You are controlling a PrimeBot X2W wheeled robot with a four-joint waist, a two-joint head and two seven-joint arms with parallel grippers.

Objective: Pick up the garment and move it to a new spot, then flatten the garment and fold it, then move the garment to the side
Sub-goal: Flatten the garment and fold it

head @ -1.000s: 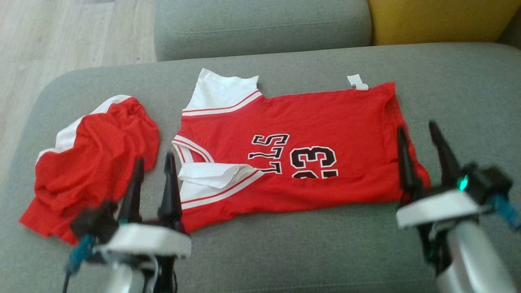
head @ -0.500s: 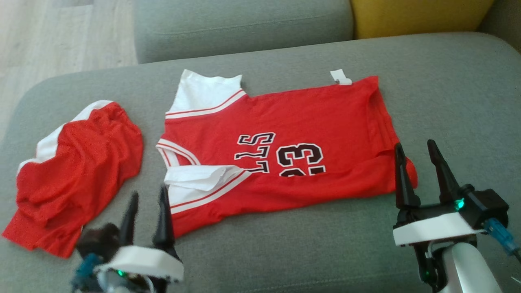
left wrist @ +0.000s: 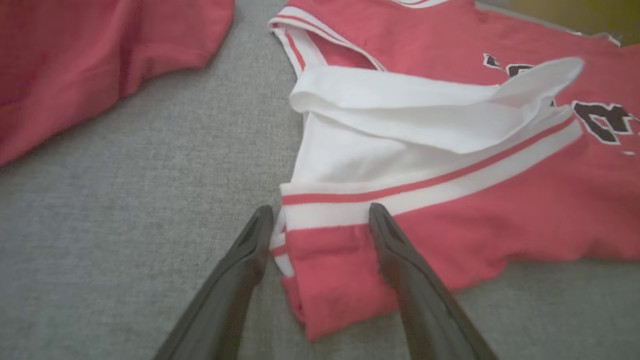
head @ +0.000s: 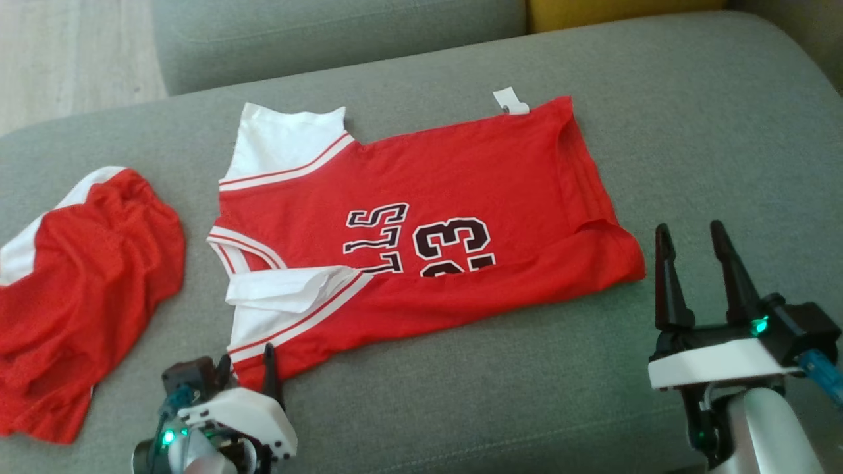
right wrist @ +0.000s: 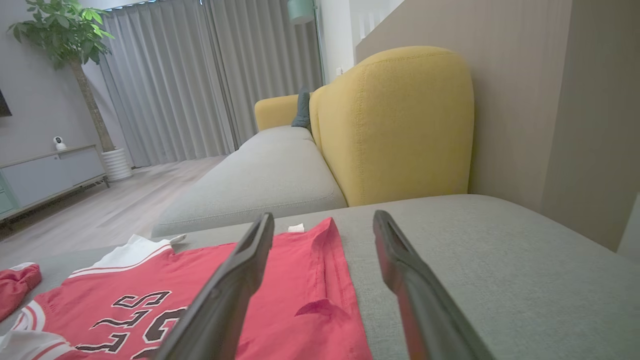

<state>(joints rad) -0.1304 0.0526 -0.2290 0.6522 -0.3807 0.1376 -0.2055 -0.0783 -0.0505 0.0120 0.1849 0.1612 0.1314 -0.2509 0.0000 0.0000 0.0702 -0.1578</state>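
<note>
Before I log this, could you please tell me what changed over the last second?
The left gripper came down to the near corner of the red and white basketball jersey, which it now straddles, open. The right gripper, also open, backed off the jersey's hem, above the grey fabric sofa seat. Nothing was gripped. The jersey and the crumpled red shorts lie unchanged; the head camera shifted.

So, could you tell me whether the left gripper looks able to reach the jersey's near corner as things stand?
Probably yes: the left gripper is open, the near corner of the jersey lies right between its fingers, and nothing covers it.
</note>
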